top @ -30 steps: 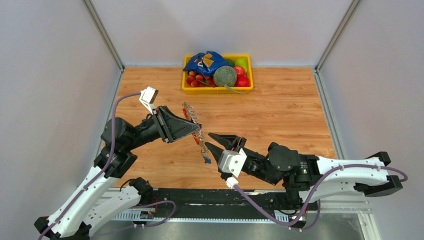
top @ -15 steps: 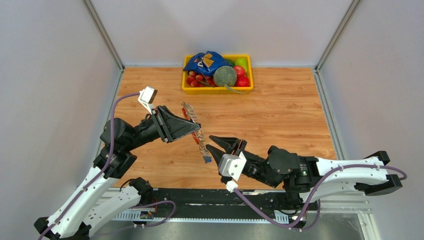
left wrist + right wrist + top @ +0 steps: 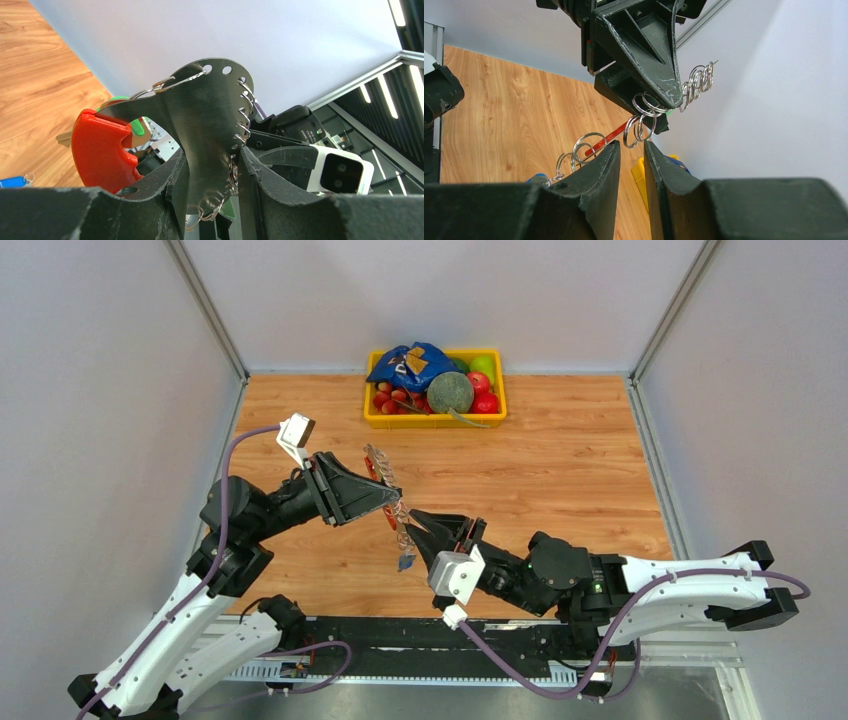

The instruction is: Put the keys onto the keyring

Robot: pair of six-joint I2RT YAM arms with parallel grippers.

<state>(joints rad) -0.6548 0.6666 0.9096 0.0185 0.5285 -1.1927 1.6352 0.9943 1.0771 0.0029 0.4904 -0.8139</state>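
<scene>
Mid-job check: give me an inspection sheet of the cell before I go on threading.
Surface: wooden table, no damage seen.
Job's things: keyring held off the table, red clip beside its metal plate; one blue-headed key hangs on the ring chain below.
Clutter: yellow tray at the far edge, holding a blue bag and toy fruit.
Grippers: left gripper shut on the plate; right gripper slightly open at the chain.
Cables: purple cables along both arms, no snag seen.
Surroundings: pale enclosure walls, nothing seen.
</scene>
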